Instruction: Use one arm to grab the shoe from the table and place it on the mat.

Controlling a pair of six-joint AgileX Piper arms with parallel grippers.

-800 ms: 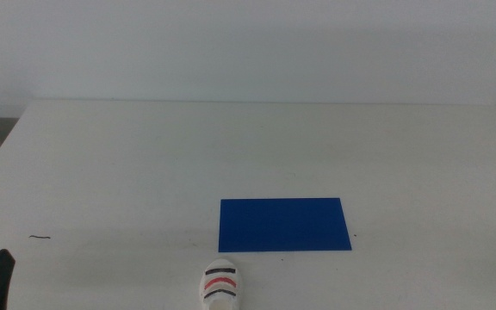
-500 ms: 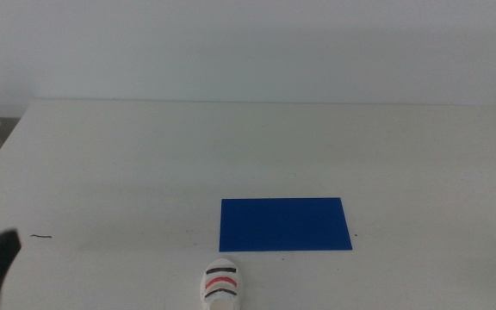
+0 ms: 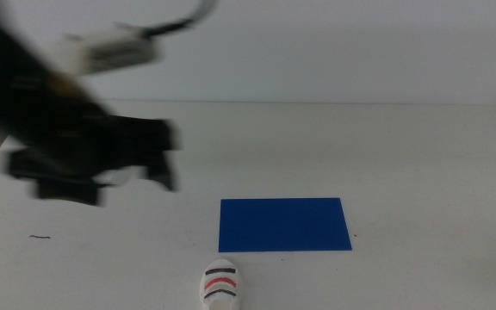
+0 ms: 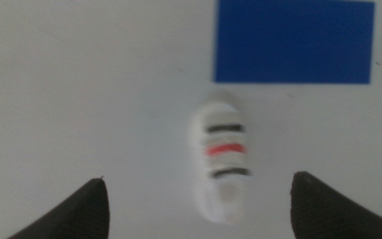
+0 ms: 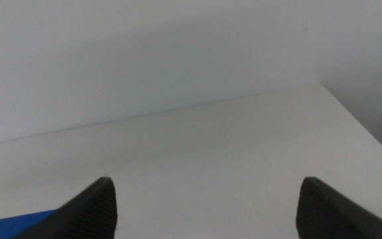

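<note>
The small white chunky-soled sandal [image 4: 220,164] looks smooth and plastic-like; the flat thin bright blue mat [image 3: 284,225] and plain white tabletop [image 3: 403,164] appear matt.

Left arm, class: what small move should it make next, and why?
Probably lower the left gripper, jaws wide open, straight onto the shoe. The shoe lies untouched on the table beside the mat; the right gripper waits aside.
</note>
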